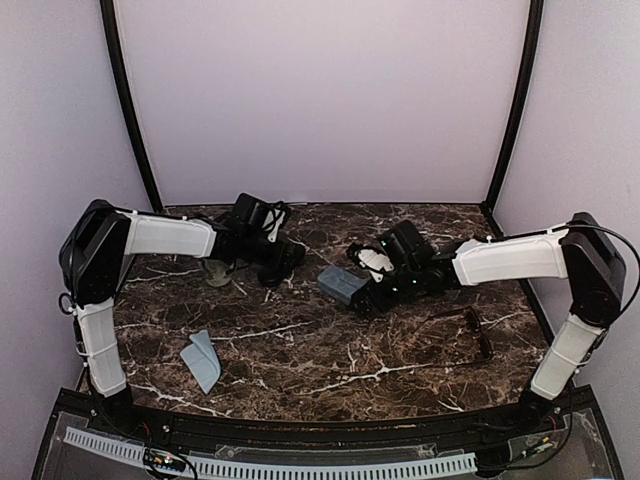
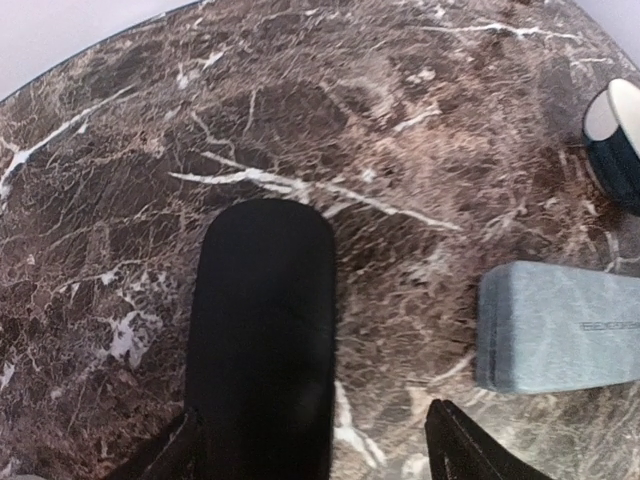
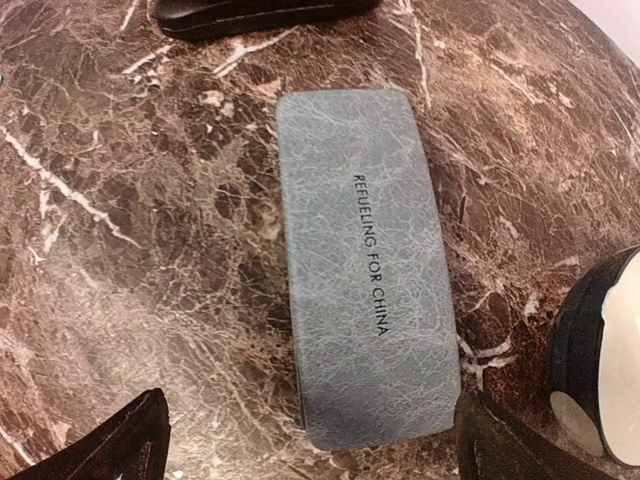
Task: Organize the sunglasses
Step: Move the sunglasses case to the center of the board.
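**Left gripper (image 2: 312,440) and right gripper (image 3: 312,420) wide over two cases; sunglasses (image 1: 480,335) off to the right**

We see the left gripper spread wide over the black case (image 2: 262,330), which lies flat between its fingers with bare table showing on one side. The right gripper is wide too, straddling the blue-grey case (image 3: 365,265) with a gap on one side only. The cases lie near each other at mid-table. One pair of sunglasses lies on the marble table (image 1: 330,370) beside the right arm, apart from both grippers.

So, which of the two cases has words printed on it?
The blue-grey rectangular case: it reads REFUELING FOR CHINA. The black oblong case shows no lettering.
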